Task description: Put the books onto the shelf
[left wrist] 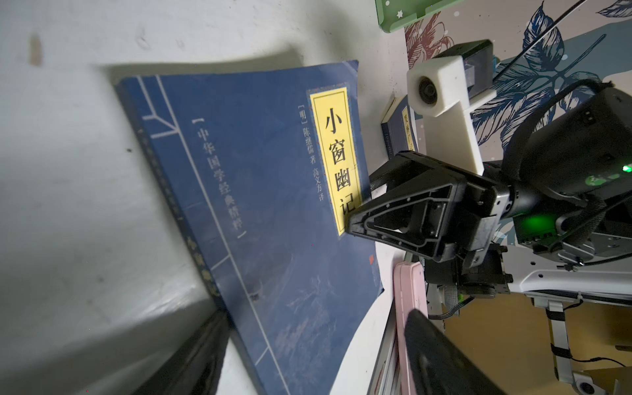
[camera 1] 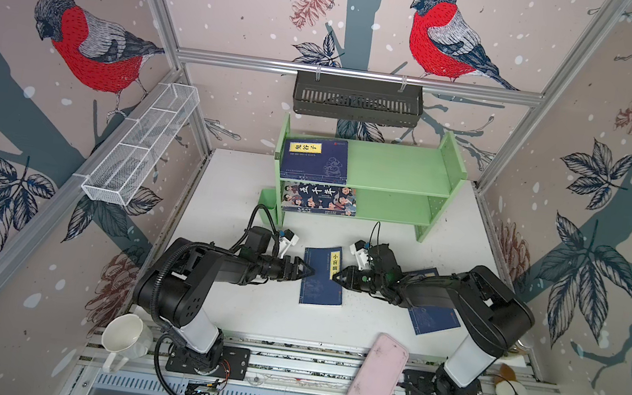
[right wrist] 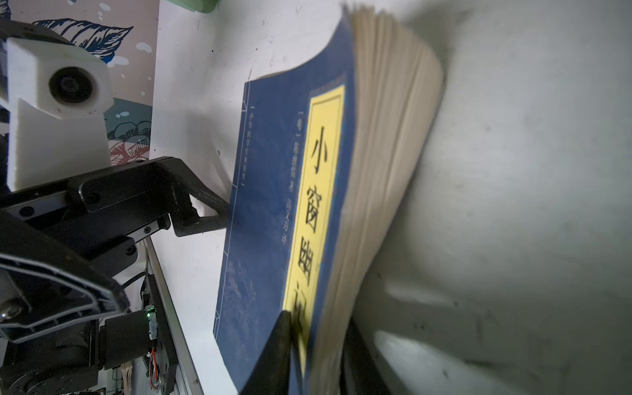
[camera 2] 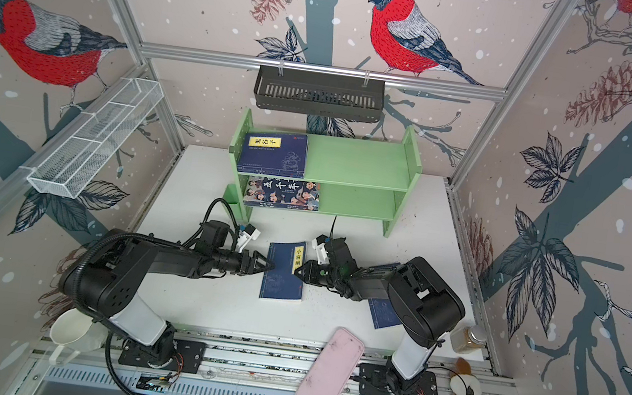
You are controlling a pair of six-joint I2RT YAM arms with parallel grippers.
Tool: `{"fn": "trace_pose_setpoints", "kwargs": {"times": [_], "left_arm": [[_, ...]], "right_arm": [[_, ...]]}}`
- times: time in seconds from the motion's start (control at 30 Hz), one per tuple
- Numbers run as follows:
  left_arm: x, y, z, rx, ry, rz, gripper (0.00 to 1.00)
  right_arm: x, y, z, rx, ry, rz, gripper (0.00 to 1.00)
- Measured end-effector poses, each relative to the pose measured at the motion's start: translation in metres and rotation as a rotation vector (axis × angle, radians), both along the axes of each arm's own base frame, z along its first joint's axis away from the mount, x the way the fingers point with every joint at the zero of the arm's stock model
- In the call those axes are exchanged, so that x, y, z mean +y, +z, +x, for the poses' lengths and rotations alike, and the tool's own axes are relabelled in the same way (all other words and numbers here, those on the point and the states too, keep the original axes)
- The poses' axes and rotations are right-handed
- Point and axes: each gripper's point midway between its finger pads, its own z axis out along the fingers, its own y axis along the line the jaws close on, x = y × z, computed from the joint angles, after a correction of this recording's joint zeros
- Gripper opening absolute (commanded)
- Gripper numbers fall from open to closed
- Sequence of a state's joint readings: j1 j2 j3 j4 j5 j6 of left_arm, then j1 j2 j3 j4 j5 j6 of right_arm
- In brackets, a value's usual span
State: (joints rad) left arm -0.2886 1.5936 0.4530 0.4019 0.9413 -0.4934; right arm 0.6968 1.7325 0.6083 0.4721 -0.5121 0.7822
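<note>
Shows, at left on the white table (camera 1: pixel 229 203), the left gripper (camera 1: pixel 308 270) with jaws spread wide and holding nothing, one finger (right wrist: pixel 200 228) seemingly touching the spine edge of the middle navy book (camera 1: pixel 318 291); finds that book between the two arms, long axis running from the front rail (camera 1: pixel 282 364) toward the shelf (camera 1: pixel 398 168), spine to the left, page edge and yellow label (camera 1: pixel 334 261) to the right; catches the right gripper (camera 1: pixel 339 276) pinched on the page edge, one finger over the cover, one under the pages, that edge lifted and bowed off the table in the right wrist view; leaves a second navy book (camera 1: pixel 435 321) flat farther right, largely hidden under the right arm, and a pink case (camera 1: pixel 377 377) at the front rail; places the shelf straight beyond the gripped book, with a third navy book (camera 1: pixel 315 159) on the left end of the upper tier, the cartoon-cover book (camera 1: pixel 318 199) on the left end of the lower tier, and the right halves of both tiers bare; points, as a judgement, to a carry forward and slightly rightward along the book's own long axis; favours the right arm, the one gripping and the nearer to the bare span; risks a sagging, fanning paperback if lifted by one edge alone.
</note>
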Motion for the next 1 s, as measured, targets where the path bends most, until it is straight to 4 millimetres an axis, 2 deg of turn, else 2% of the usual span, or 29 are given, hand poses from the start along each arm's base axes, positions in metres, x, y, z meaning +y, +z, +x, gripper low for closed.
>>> {"fn": "trace_pose_setpoints", "kwargs": {"times": [0.13, 0.23, 0.4, 0.47, 0.57, 0.8, 0.93, 1.0], "left_arm": [[0.001, 0.002, -0.002, 0.003, 0.001, 0.01, 0.87], [0.003, 0.01, -0.002, -0.036, -0.004, 0.033, 0.89], [0.019, 0.051, 0.014, -0.236, 0.032, 0.07, 0.89], [0.03, 0.068, 0.021, -0.292, 0.065, 0.068, 0.89], [0.042, 0.081, 0.024, -0.329, 0.094, 0.062, 0.89], [0.035, 0.095, 0.007, -0.308, 0.024, -0.024, 0.89], [0.026, 0.111, -0.002, -0.249, -0.015, -0.157, 0.88], [0.023, 0.12, -0.004, -0.244, -0.034, -0.2, 0.83]], "right_arm": [[0.002, 0.007, 0.0, -0.006, 0.013, 0.025, 0.02], [0.0, 0.016, -0.001, -0.014, 0.024, 0.051, 0.01], [-0.012, 0.04, 0.001, -0.049, 0.039, 0.107, 0.01], [-0.017, 0.054, 0.001, -0.077, 0.055, 0.133, 0.01], [-0.017, 0.08, -0.002, -0.128, 0.104, 0.176, 0.01], [-0.008, 0.143, -0.004, -0.263, 0.233, 0.254, 0.01], [0.001, 0.164, -0.007, -0.306, 0.305, 0.276, 0.01], [0.004, 0.17, -0.01, -0.32, 0.335, 0.289, 0.01]]}}
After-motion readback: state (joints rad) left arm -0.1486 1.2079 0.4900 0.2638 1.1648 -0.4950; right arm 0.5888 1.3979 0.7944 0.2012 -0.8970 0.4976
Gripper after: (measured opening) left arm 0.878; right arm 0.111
